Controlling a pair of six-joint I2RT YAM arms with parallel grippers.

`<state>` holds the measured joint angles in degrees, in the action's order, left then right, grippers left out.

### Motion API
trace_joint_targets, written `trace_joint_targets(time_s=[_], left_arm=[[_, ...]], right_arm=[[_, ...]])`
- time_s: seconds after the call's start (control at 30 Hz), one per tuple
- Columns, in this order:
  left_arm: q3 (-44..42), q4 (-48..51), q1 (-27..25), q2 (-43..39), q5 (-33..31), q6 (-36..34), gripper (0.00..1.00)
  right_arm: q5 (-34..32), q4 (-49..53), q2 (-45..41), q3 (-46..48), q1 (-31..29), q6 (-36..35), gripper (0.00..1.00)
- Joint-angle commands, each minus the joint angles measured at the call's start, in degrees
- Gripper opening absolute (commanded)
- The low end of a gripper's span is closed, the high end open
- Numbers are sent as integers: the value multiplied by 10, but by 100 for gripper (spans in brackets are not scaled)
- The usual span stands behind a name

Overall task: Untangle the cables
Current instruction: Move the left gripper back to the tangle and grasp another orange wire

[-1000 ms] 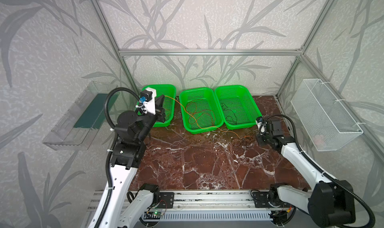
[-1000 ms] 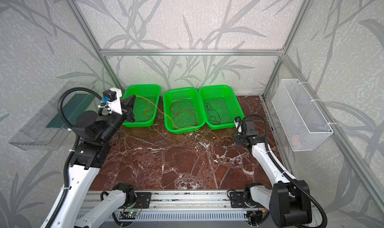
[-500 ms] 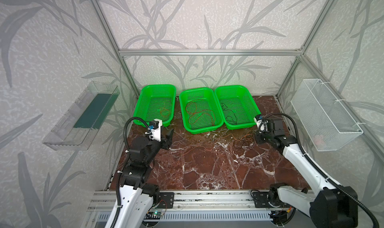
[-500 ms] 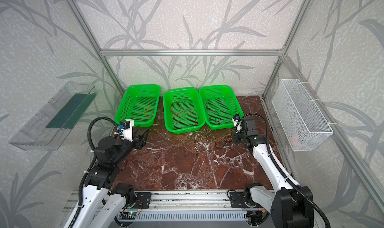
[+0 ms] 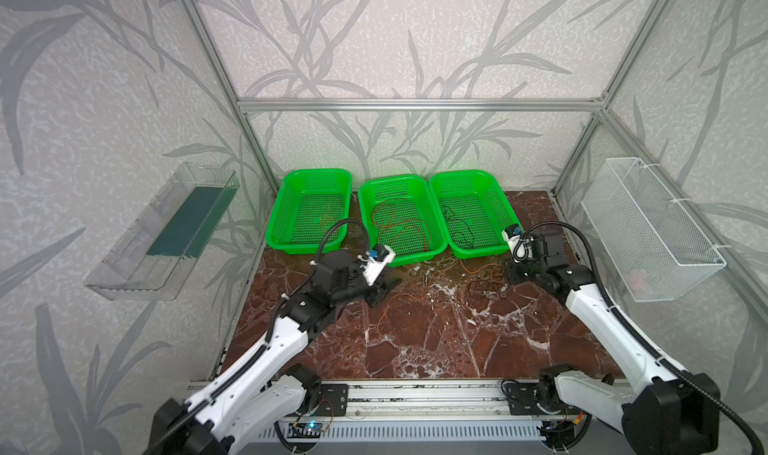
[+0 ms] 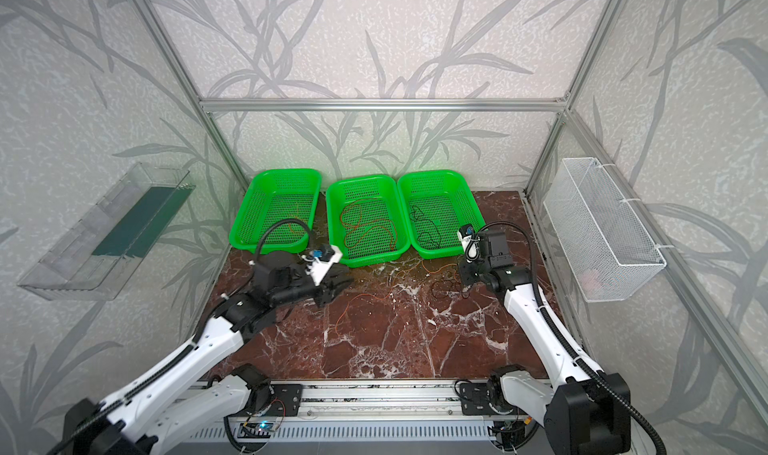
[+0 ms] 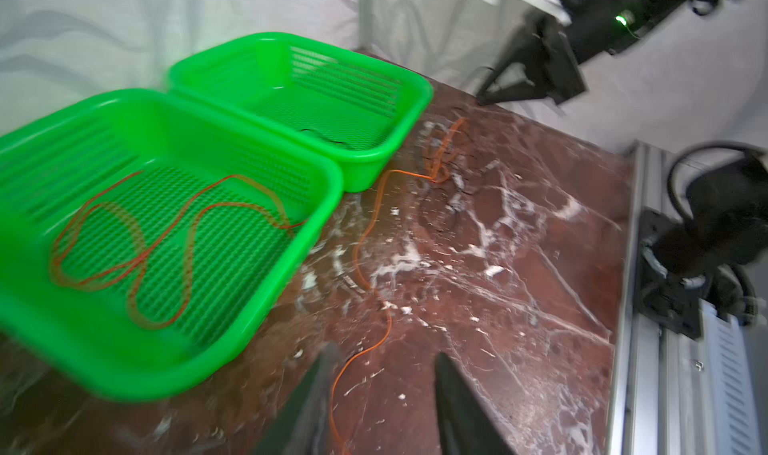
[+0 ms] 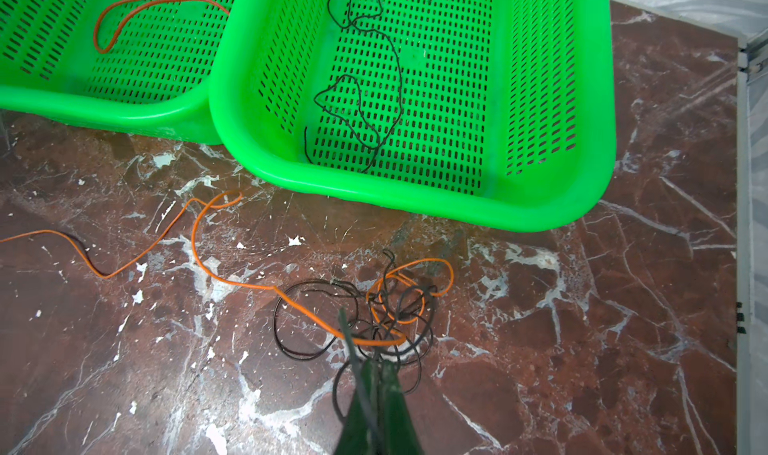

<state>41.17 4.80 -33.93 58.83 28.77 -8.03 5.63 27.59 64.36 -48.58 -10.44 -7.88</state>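
In both top views the tangle (image 5: 484,284) of black and orange cables lies on the counter (image 5: 436,349), in front of the middle basket (image 5: 415,259) and off to its right. The right gripper (image 5: 508,276) sits at it, likely as an anchor. An orange cable (image 5: 401,298) trails to the left gripper (image 5: 380,293), before that basket's left corner. The left wrist view shows its jaws spread astride the cable, probably for a fresh grab. In the right wrist view the right gripper (image 8: 374,363) is pressed together, seemingly pinching a black strand of the tangle.

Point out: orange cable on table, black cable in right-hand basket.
orange cable (image 8: 107,275), right wrist view, on its sharp V-bend.
black cable (image 8: 399,79), right wrist view, on the long strand inside the green basket (image 8: 415,203).
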Motion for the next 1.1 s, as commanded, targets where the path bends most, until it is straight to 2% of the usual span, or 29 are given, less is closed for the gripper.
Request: trace_joint_targets(time_s=[0.0,0.13,0.23,0.33,0.6,0.77,0.97,1.0,1.07], left_arm=[[63,-70,-59,104,-1,-76,57],[132,-150,-99,247,9,-101,60],[205,-155,-118,339,11,-125,60],[262,-178,-124,412,30,-118,59],[363,-182,-140,531,60,-108,61],[424,-178,-152,598,52,-85,61],[452,-180,-161,638,73,-64,46],[452,-180,-160,640,74,-62,39],[446,-185,-158,637,79,-62,13]], right_arm=[[1,19,-7,-6,-7,9,0],[4,20,-18,-2,-9,17,0],[5,24,-25,-1,-9,17,0],[8,29,-32,1,-9,18,0],[17,19,-43,11,-9,21,0],[28,10,-42,16,-9,25,0],[12,0,-51,16,-9,33,0],[12,-3,-52,16,-8,35,0],[10,-8,-51,18,-8,40,0]])
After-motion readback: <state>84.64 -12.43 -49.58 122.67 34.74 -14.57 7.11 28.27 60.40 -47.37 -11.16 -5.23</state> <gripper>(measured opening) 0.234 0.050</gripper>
